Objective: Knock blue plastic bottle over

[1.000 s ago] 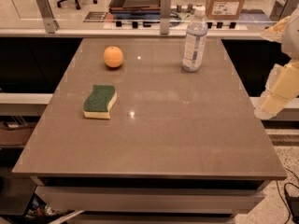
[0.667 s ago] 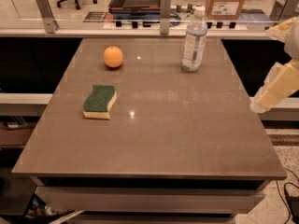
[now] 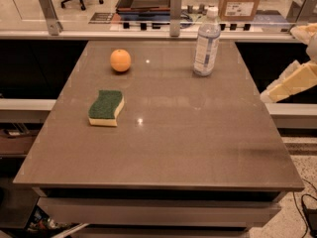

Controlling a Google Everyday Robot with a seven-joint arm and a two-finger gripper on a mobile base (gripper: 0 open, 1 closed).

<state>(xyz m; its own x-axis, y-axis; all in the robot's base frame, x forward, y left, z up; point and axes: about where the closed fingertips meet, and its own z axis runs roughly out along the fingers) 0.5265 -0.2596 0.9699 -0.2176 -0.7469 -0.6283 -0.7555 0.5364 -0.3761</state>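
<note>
The grey-brown square table point(image 3: 198, 148) carries three unmoved things. The cream-coloured gripper point(image 3: 271, 93), just off the table's right edge, has edged toward the far side; it is open and empty. One clear blue plastic bottle point(image 3: 206, 43) stands upright at far right, cap upward. There is one green-and-yellow sponge point(image 3: 106, 107) and one orange ball point(image 3: 120, 60).

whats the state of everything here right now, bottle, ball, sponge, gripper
blue plastic bottle: upright, cap on, far right part of the table
orange ball: at rest on the table, far left part
sponge: lying flat, green side up
gripper: in the air off the table's right edge, apart from the bottle
</note>
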